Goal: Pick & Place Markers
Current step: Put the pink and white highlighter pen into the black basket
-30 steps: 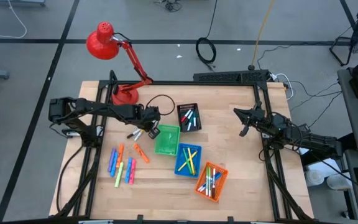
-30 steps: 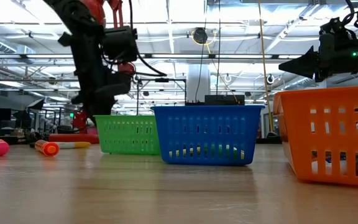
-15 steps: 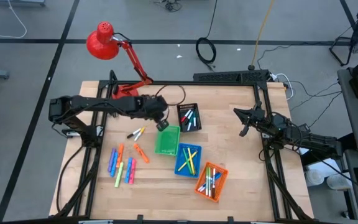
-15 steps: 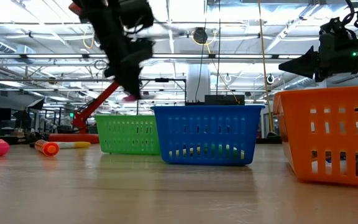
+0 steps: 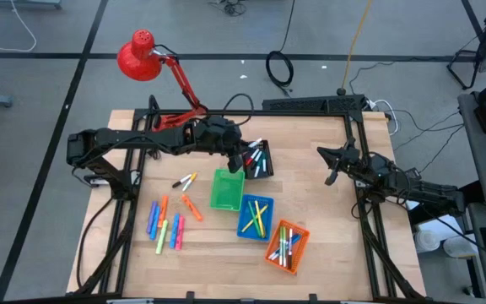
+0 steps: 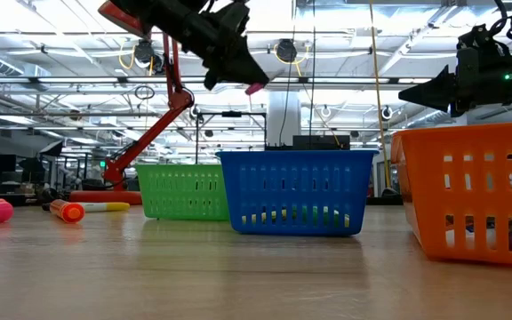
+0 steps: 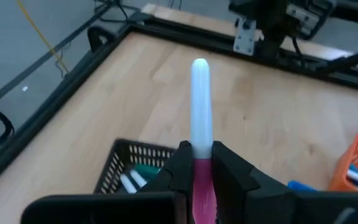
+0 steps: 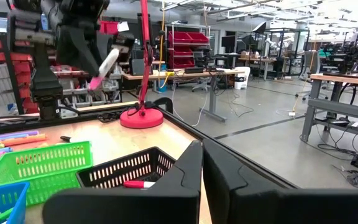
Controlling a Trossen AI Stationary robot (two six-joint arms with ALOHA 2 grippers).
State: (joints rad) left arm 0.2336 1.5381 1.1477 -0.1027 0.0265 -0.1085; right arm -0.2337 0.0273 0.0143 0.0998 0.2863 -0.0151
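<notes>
From my seat, nearest the front edge of the pale wooden table [image 5: 327, 245] there's the orange mesh basket [image 5: 287, 244] with a few markers in it, then the blue mesh basket [image 5: 255, 217] with yellow and green ones. Left of those, a loose bunch of coloured markers [image 5: 166, 225] lies flat on the wood: blue, purple, orange, yellow-green. A bit further back sits the green mesh basket [image 5: 227, 189], which looks empty from above, and beside it two more stray markers [image 5: 185, 181].

Past that, my left gripper [image 5: 241, 159] is up in the air over the back-left corner of the black mesh basket [image 5: 257, 158], fingers pinched tight on a pink-and-white marker [image 7: 200, 124]. The pink end sits between the fingers and the white end pokes forward. In the low view it hangs well above the basket tops. The black basket already has several markers inside.

The right gripper [image 5: 332, 165] is parked over on the right side of the table, fingers pressed together, holding nothing.

At the far back-left corner stands the red desk lamp [image 5: 146, 61].
</notes>
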